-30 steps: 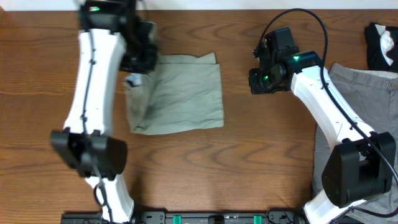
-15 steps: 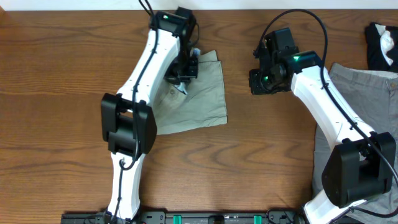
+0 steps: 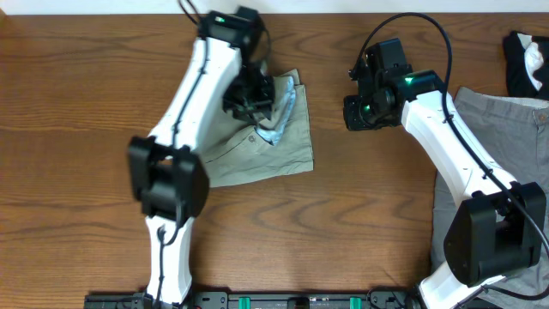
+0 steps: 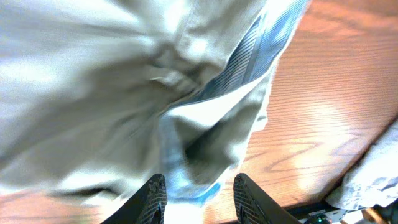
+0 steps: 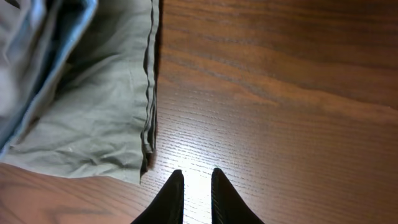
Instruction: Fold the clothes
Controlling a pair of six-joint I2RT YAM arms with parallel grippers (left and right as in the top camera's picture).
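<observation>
Surface: a brown wood-grain table [image 3: 69, 129] filled the overhead view.
Task garment: the pale khaki-green cotton shorts [image 3: 287, 148] lay flattened near the table's middle, a little toward 12 o'clock. Their corner at 1 o'clock was raised off the wood and turned over, showing a whitish-blue striped lining.
Left gripper: the left gripper [image 3: 257, 101] stood over the shorts' 12 o'clock edge. In the left wrist view [image 4: 199, 186] its two black fingers were set moderately apart, with a hanging fold of khaki cloth and lining loose between them.
Right gripper: the right gripper [image 3: 360, 112] hung at about 3 o'clock from the shorts, apart from them and above bare wood. In the right wrist view [image 5: 194, 186] its jaws stood nearly together, a narrow slit between them, gripping nothing. The shorts' hemmed edge lay at 10 o'clock from its tips.
Other clothes: a darker grey pair of shorts [image 3: 506, 120] lay at the view's 3 o'clock edge, partly under the right arm. A small black-and-white garment [image 3: 527, 64] sat at 2 o'clock, in the far corner.
</observation>
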